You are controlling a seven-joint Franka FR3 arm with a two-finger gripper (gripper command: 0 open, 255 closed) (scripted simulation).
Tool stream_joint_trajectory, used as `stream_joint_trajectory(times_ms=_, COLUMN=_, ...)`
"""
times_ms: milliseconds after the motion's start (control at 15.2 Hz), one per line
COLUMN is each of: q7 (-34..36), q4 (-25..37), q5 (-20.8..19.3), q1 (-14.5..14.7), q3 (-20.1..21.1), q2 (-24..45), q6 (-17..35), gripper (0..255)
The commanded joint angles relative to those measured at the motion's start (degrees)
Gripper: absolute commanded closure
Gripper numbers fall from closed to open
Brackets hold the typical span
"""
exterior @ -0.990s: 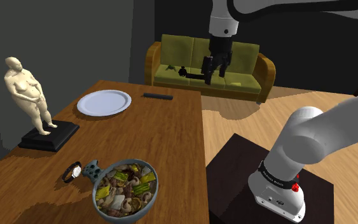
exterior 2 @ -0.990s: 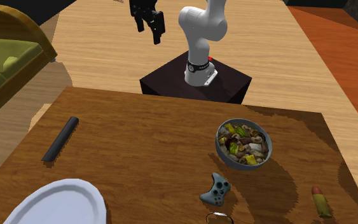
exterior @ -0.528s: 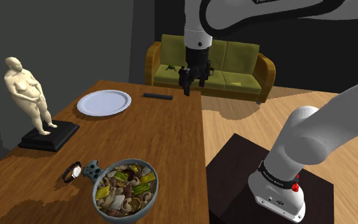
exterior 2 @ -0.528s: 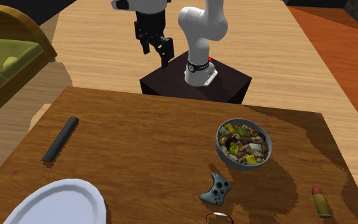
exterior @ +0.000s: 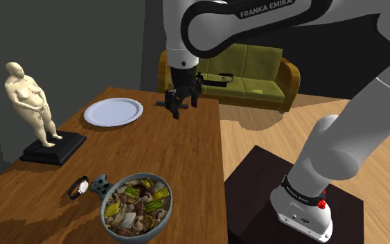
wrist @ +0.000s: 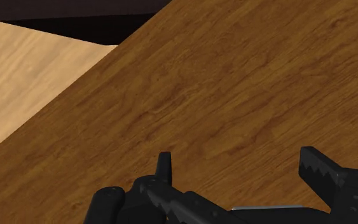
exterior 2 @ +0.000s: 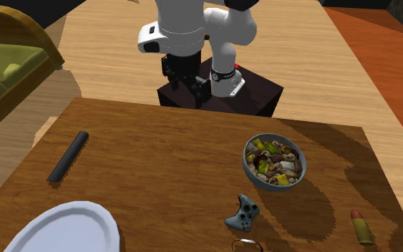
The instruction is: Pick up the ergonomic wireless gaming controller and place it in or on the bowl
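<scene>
The grey-blue game controller lies on the wooden table, just left of the bowl in the shoulder view. The grey bowl is full of mixed food, and the controller sits a little nearer the camera in the second exterior view. My black gripper hangs open above the table's far end, well away from both. In the second exterior view the gripper is over the table edge by the stand. The wrist view has the gripper with fingers apart over bare wood and nothing between them.
A white plate, a cream statue on a black base and a black bar occupy the far part of the table. A wristwatch lies beside the controller, and a red-and-yellow cylinder lies past the bowl. A green sofa stands behind.
The arm has swung from in front of the sofa toward the shoulder view's left and lower, ending over the table's edge. The fingers stayed open; nothing on the table moved.
</scene>
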Motion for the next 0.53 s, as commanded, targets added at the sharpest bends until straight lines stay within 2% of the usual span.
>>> stream_joint_trajectory(times_ms=0, q7=1.58, q4=1.87, q5=-0.67, q1=0.53, q3=1.43, q2=3.86, q6=1.65, gripper=0)
stream_joint_trajectory(times_ms=462, q7=8.07, q4=11.97, q5=-4.9, q1=3.62, q3=5.68, q2=18.0, q6=3.87, gripper=0)
